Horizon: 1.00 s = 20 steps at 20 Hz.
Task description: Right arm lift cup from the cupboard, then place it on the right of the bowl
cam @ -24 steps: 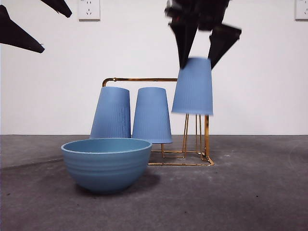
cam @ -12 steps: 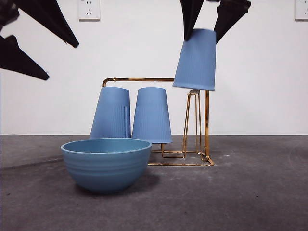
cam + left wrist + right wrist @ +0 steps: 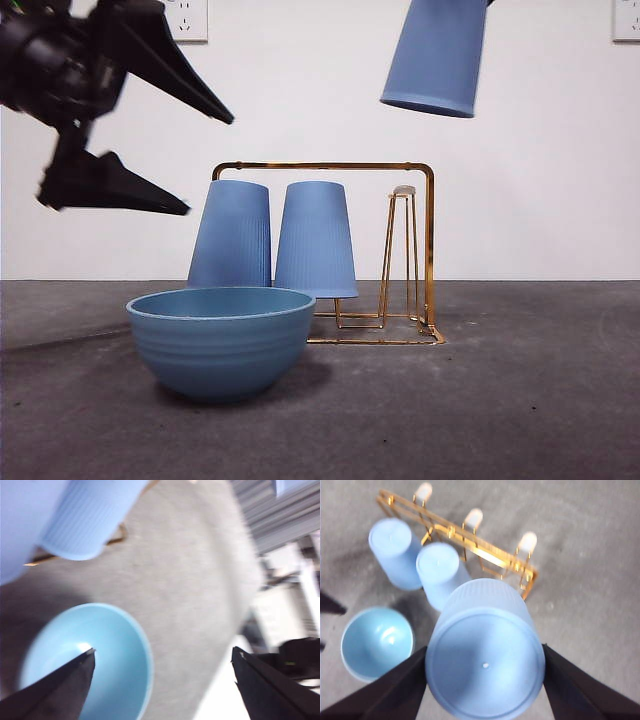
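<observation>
My right gripper (image 3: 484,649) is shut on a ribbed blue cup (image 3: 485,665), gripping it on both sides. In the front view that cup (image 3: 435,55) hangs upside down and tilted at the top edge, well above the gold wire cupboard (image 3: 430,250), with the gripper itself out of frame. The peg (image 3: 403,192) below it is bare. Two more blue cups (image 3: 232,235) (image 3: 316,238) sit inverted on the cupboard. The light-blue bowl (image 3: 220,340) stands in front of them. My left gripper (image 3: 210,166) hovers open above and left of the bowl (image 3: 100,655).
Grey tabletop (image 3: 520,400) stretches to the right of the bowl and in front of the cupboard. A white wall with sockets (image 3: 185,20) stands behind. The left arm's dark body (image 3: 60,70) fills the upper left.
The held cup has risen clear of its peg, up to the top edge and slightly right. The left gripper has swung in from the left edge toward the bowl.
</observation>
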Motion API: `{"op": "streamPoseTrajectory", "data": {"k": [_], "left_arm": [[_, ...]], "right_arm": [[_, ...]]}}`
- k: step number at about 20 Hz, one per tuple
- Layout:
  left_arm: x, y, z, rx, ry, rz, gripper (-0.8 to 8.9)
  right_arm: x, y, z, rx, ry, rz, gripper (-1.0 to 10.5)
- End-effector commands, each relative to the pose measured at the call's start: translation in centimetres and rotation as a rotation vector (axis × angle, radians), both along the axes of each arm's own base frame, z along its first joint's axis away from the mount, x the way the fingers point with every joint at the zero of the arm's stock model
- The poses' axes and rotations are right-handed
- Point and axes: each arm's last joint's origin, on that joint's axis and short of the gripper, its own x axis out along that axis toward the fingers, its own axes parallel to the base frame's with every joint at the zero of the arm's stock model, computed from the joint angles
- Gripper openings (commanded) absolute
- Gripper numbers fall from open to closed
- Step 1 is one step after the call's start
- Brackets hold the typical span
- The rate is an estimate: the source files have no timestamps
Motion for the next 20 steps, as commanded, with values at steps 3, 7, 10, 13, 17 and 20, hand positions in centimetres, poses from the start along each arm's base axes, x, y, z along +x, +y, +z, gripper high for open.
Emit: {"op": "streamPoseTrajectory", "data": {"k": [3, 7, 10, 13, 17, 20], "left_arm": [[1.7, -0.7, -0.9, -0.109, 0.078, -0.040, 4.38], [2.3, -1.0, -1.5, -0.167, 0.135, -0.065, 4.38], [2.8, -1.2, -1.6, -0.219, 0.169, -0.086, 4.38], [3.4, -1.4, -2.1, -0.261, 0.225, -0.102, 4.38], [3.8, -1.6, -3.2, -0.289, 0.300, -0.128, 4.38], [4.2, -1.8, -3.4, -0.319, 0.342, -0.145, 4.37]], "right_arm": [[-3.2, -1.2, -1.0, 0.102, -0.042, 0.048, 2.8], [-5.9, -2.2, -3.8, 0.273, -0.106, 0.107, 2.8], [-7.3, -2.7, -6.6, 0.391, -0.136, 0.135, 2.8], [-8.4, -3.1, -10.3, 0.524, -0.171, 0.140, 2.8], [-8.7, -3.1, -15.0, 0.708, -0.189, 0.124, 2.8], [-8.8, -3.1, -17.9, 0.812, -0.185, 0.107, 2.7]]}}
